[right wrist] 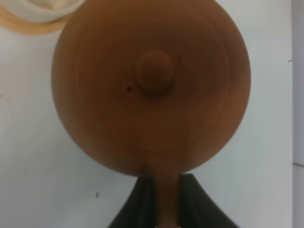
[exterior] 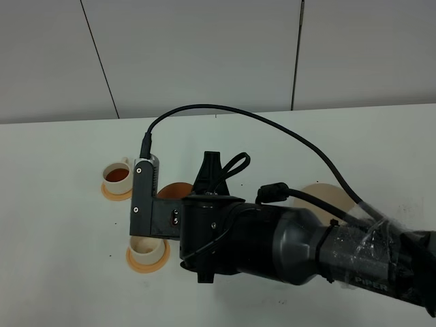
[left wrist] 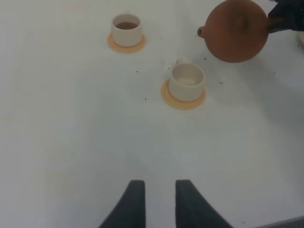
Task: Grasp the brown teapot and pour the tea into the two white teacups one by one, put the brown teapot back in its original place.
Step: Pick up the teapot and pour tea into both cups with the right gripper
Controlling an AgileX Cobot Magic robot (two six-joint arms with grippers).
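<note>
Here the right tool [right wrist: 166,192] holds the brown teapot [right wrist: 151,85] by its handle.

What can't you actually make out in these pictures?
High view: the right arm covers most of the brown teapot and part of the beige coaster.
Right wrist view: the teapot fills the frame, its spout unseen; one white teacup is cut off by the edge and blurred.
Left wrist view: the teapot's handle is lost behind the right arm's dark fingers at the frame edge.
</note>
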